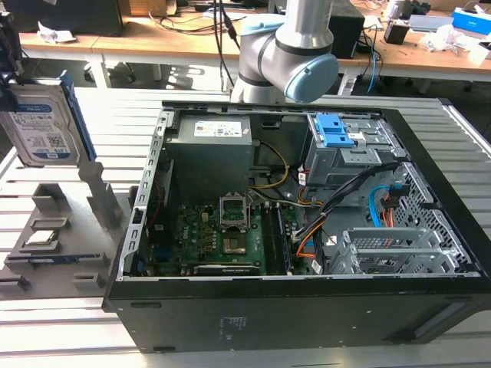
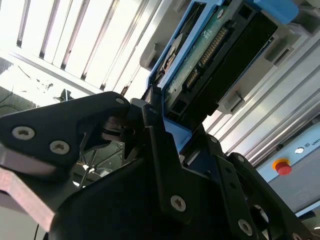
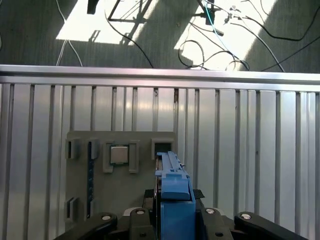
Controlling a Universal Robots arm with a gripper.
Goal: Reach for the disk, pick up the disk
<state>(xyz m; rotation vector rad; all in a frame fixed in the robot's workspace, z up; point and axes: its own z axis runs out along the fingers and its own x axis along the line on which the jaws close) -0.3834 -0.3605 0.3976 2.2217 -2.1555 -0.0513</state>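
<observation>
While the gripper [image 2: 150, 114] clamps its fingers on the blue frame of the disk [image 1: 42, 126], that drive hangs upright above the grey fixture [image 3: 125, 195] on the slatted metal table [image 3: 250, 150]. Beyond lie the open computer case [image 1: 307, 230] and cluttered wooden desks [image 1: 153, 34]. The disk's white-and-blue label bears barcodes.

Exterior view: disk [image 1: 42, 126] runs to the frame's left edge, label print too small to read. Arm [image 1: 295, 54] cut off at top. First wrist view: disk seen edge-on, label face hidden; disk covers pt of the grey fixture plate [image 3: 120, 195] near the table's [image 3: 250, 150] edge. Second wrist view: gripper [image 2: 150, 112], clamped on disk, hides the contact w/ its own body; disk's far end is out of frame.
</observation>
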